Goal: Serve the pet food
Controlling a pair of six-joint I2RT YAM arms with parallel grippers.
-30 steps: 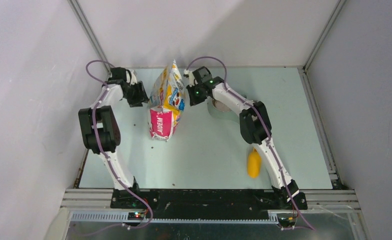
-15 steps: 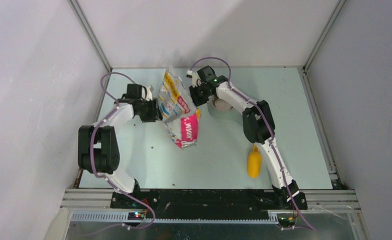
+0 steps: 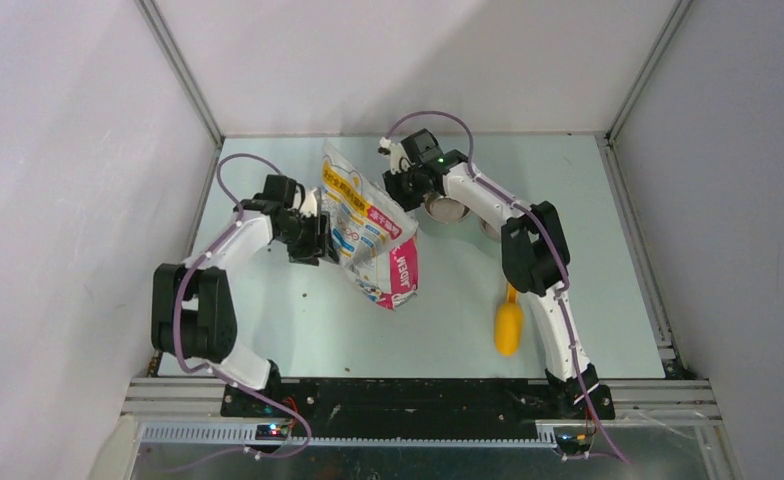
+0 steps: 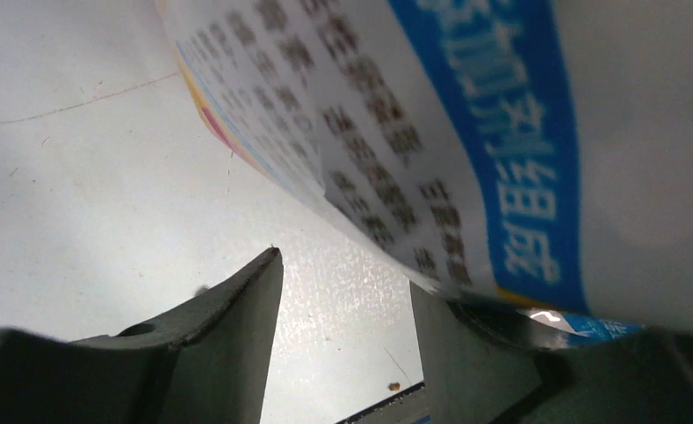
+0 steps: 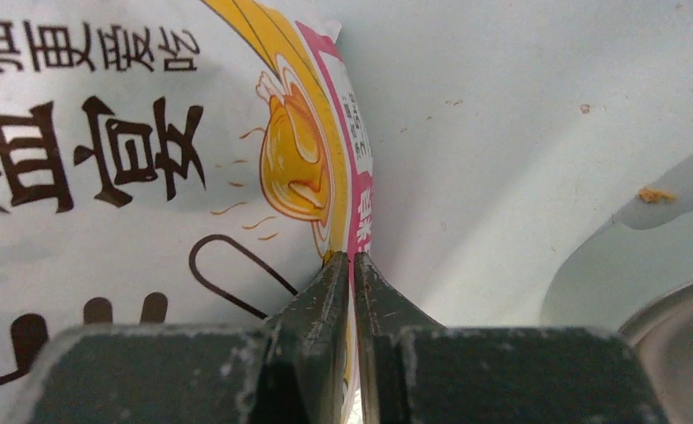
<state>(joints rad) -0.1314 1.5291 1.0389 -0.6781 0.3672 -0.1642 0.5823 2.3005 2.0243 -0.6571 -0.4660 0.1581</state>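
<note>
The bag (image 3: 368, 232) hangs tilted above the table (image 3: 268, 330), with its pink end low and its top pointing to the far side. The two grippers stand at its two sides.

The left gripper (image 3: 313, 235) is at the left edge of the bag. In the left wrist view its fingers (image 4: 228, 327) are spread apart, and bare table shows in the gap between them. The printed side of the bag passes above them and seems to lie against the one finger on the right of that view. It is not between the two.

The right gripper (image 3: 400, 185) is at the upper right edge of the bag. In the right wrist view its fingers (image 5: 325, 291) are pressed nearly together, and they pinch the thin pink-bordered edge of the bag.

The metal bowl (image 3: 448, 210) stands on the table just right of the bag, beside the right gripper. The yellow scoop (image 3: 508, 325) lies on the table well to the right of the bag and nearer to the arm bases.

Of the pet food (image 3: 308, 296) only a few stray bits show. They lie on the table left of the low end of the bag, and some tan crumbs lie near the bowl. I cannot tell if any is in the bowl.
</note>
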